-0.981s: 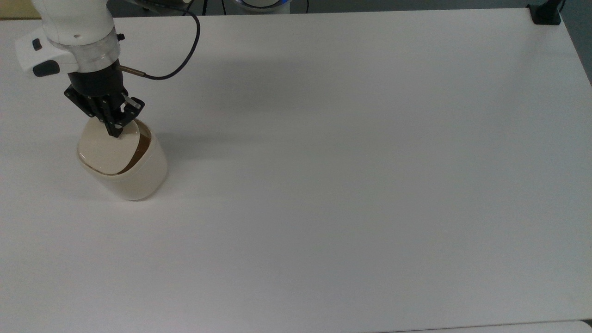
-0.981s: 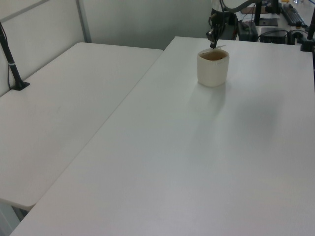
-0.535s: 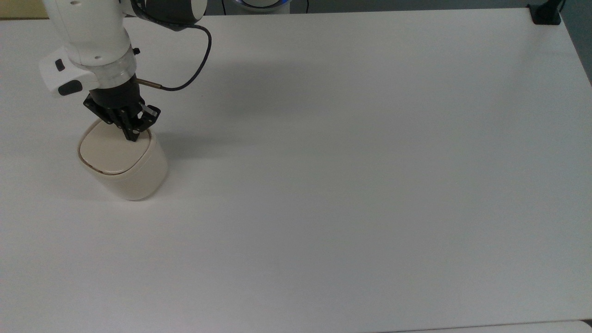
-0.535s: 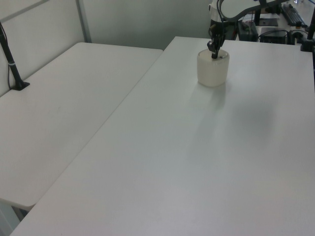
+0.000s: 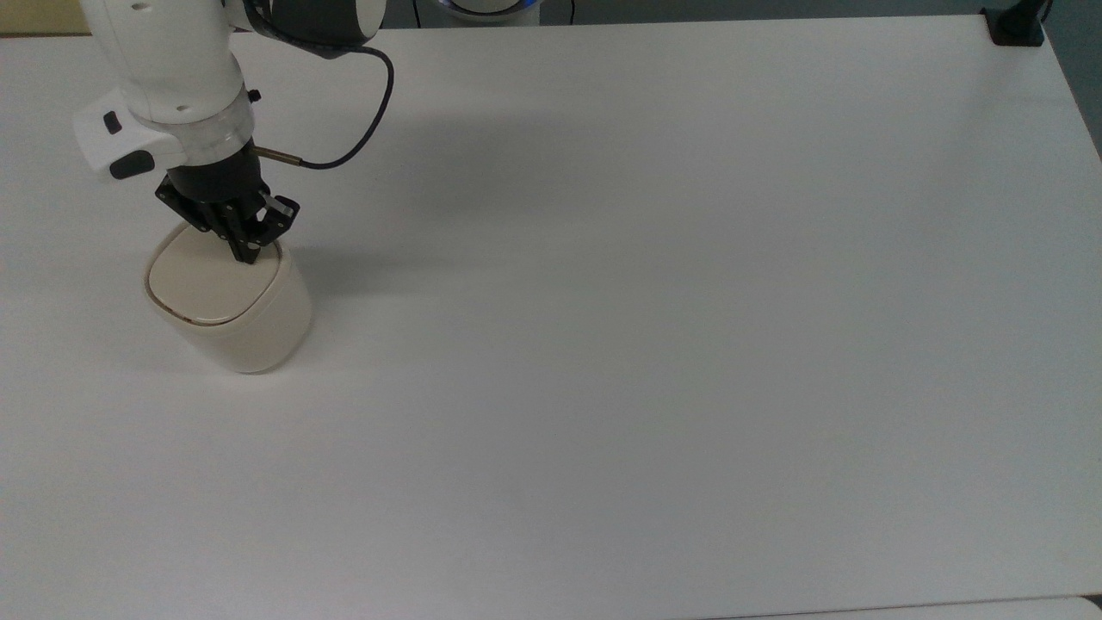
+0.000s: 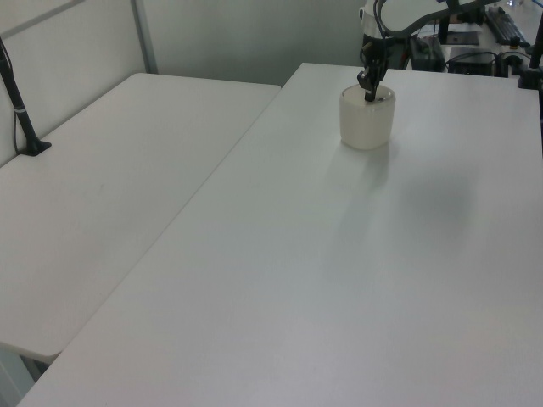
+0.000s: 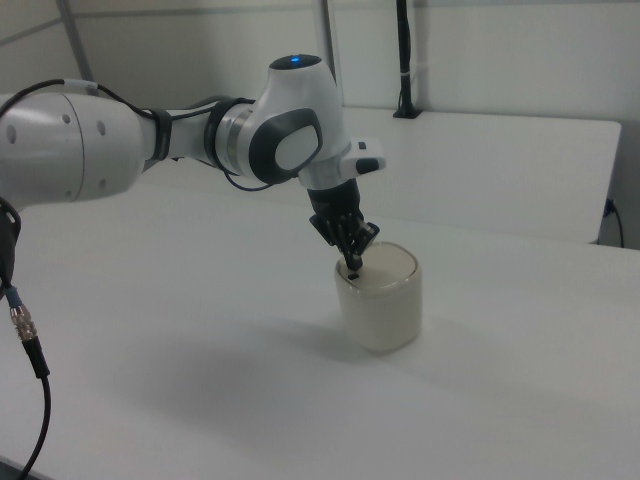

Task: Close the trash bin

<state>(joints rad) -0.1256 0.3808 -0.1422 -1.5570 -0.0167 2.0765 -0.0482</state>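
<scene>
Reaches in from the top view's upper left, white forearm slanting down to a silver wrist ring and black hand. Points steeply downward, tilted a little toward the top view's right. Fingers pressed together into one narrow black tip. In the right view, comes in from the right view's left, bends at a rounded grey-and-white joint with a blue light on top, then drops to the hand. A black cable loops off the wrist.
</scene>
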